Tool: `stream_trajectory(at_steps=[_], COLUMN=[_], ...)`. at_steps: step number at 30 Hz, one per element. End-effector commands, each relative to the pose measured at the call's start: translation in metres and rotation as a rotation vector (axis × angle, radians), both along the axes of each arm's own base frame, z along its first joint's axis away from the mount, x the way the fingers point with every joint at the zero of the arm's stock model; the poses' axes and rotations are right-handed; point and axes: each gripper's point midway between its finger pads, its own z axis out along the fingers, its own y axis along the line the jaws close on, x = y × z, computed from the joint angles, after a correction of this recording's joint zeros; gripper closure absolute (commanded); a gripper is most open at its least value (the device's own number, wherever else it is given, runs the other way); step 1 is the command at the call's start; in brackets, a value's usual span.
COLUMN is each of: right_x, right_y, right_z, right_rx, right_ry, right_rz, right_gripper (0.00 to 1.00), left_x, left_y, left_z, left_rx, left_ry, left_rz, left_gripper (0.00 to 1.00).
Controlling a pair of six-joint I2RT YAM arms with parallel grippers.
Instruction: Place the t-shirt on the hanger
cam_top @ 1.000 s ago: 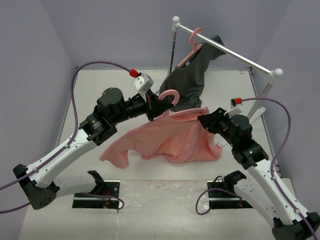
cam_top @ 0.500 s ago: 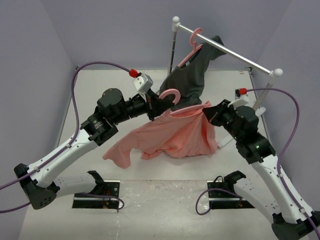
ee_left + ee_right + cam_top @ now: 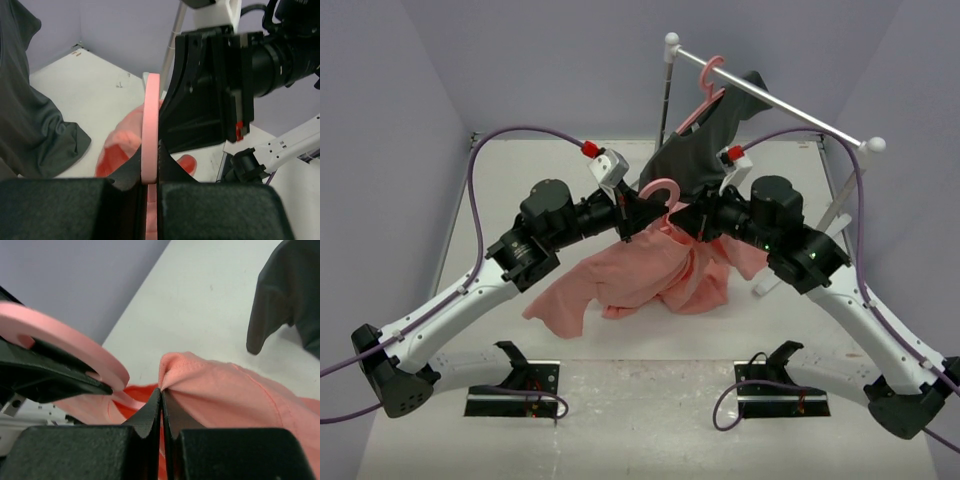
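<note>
My left gripper [image 3: 638, 213] is shut on the slim pink hanger [image 3: 658, 190] and holds it up over the table, hook upward. In the left wrist view the hanger [image 3: 151, 120] stands edge-on between the jaws of that gripper [image 3: 150, 162]. The salmon-pink t-shirt [image 3: 650, 275] hangs bunched below both grippers, one sleeve trailing left on the table. My right gripper [image 3: 705, 222] is shut on a fold of the t-shirt's edge [image 3: 200, 375], close beside the hanger [image 3: 65, 337]. In its wrist view the right gripper [image 3: 161, 392] pinches the cloth. The hanger's shoulders are hidden by cloth.
A white clothes rack [image 3: 770, 95] stands at the back right, its leg [image 3: 835, 205] beside my right arm. A second pink hanger [image 3: 705, 85] on its rail carries a dark grey garment [image 3: 695, 155] that hangs just behind both grippers. Lilac walls enclose the table.
My right arm has swung left and up with the t-shirt's edge, from the right side to right beside the hanger. The t-shirt has bunched toward the middle. The left arm has barely moved.
</note>
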Motion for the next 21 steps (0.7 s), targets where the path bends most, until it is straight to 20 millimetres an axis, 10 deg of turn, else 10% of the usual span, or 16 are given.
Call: stream_trajectory(at_steps=[1, 12, 21], right_x=[-0.020, -0.036, -0.059], right_y=[-0.005, -0.057, -0.006], right_z=[0.002, 0.022, 0.053], right_rx=[0.009, 0.029, -0.078], right_ry=[-0.043, -0.116, -0.342], right_rz=[0.040, -0.133, 0.342], right_gripper=[1.00, 0.51, 0.32], left_x=[0.007, 0.007, -0.031], left_y=[0.012, 0.022, 0.003], left_z=[0.027, 0.027, 0.035], left_rx=[-0.086, -0.063, -0.146], left_ry=[-0.056, -0.138, -0.186], left_rz=[0.083, 0.108, -0.130], left_gripper=[1.00, 1.00, 1.00])
